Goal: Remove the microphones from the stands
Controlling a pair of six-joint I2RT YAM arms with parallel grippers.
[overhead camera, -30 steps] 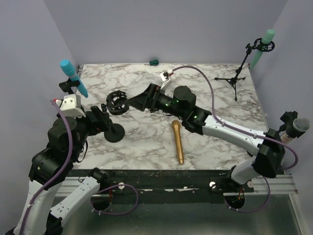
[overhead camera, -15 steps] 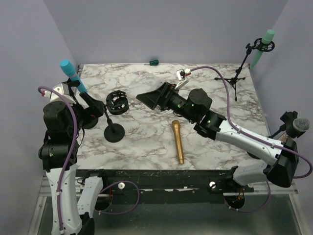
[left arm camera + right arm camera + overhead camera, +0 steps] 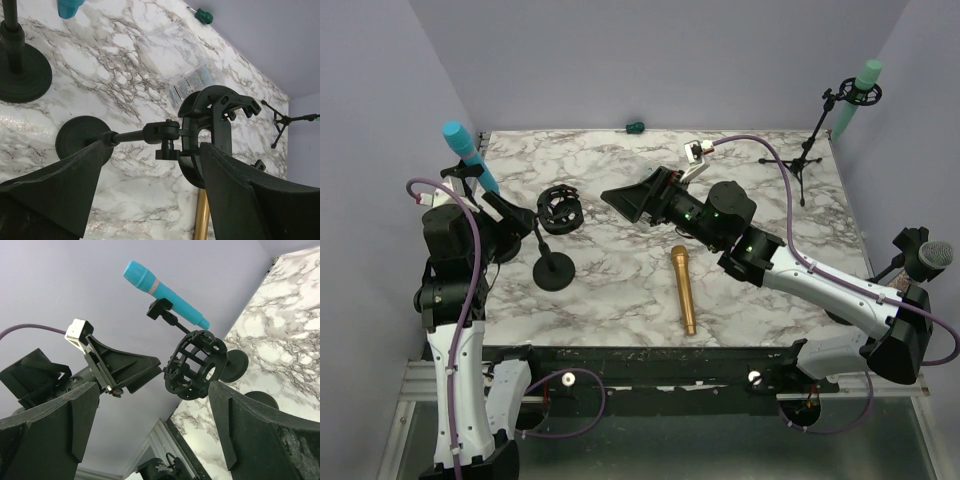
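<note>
Currently the gold microphone lies flat on the marble counter, out of its stand, with its head pointing toward the far wall. It rests just right of the stand's round base and on the near side of the right end effector, apart from it. The right end effector hovers above the counter with its jaws spread wide and holds nothing. Its wrist view looks across at the stand's empty ring-shaped shock mount.

The left end effector reaches in from the left edge. Its jaws are well apart with the stand's slanted rod between them, and nothing is clamped. The gold microphone is well apart from it, beyond the stand. The empty mount stands between the two end effectors.

Four microphones are in view:
- the gold one
- a blue microphone clipped on a second round-based stand at the left rear
- a mint-green microphone on a tripod stand at the right rear
- a grey mesh-headed microphone at the right edge

One green-handled screwdriver lies at the far edge.
</note>
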